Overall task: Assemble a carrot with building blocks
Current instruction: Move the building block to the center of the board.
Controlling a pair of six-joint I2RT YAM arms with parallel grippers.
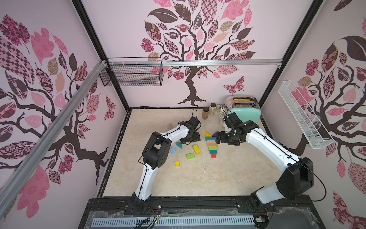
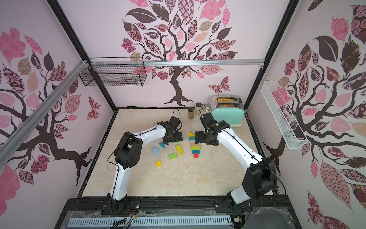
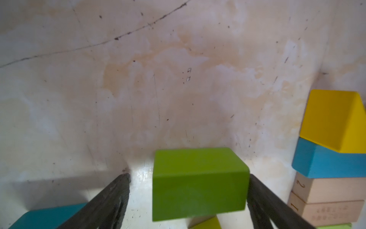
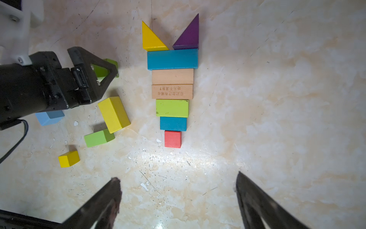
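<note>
Currently the left end effector (image 3: 189, 178) is low over the counter (image 4: 277, 99) with its jaws spread around a green block (image 3: 200, 184): one finger (image 3: 263, 198) sits against the block's side, the other finger (image 3: 111, 200) is clear of it with a gap showing. The right end effector (image 4: 177, 178) hangs spread and empty above bare counter, just beside the built column. The column lies flat, each piece touching the next: yellow wedge (image 4: 151, 39) and purple wedge (image 4: 188, 37) side by side at the wide end, then long teal bar (image 4: 172, 59), plain tan bar (image 4: 172, 76), printed tan bar (image 4: 172, 91), green bar (image 4: 172, 108), short teal block (image 4: 173, 123), red cube (image 4: 172, 139) at the narrow tip. Loose pieces lie beside the column, on the left arm's side: yellow bar (image 4: 113, 114) touching a second green block (image 4: 98, 137), yellow cube (image 4: 69, 158) apart from them, and a light blue block (image 4: 49, 118) partly under the left arm. A teal wedge (image 1: 179, 145) lies near the left end effector in a top view.
</note>
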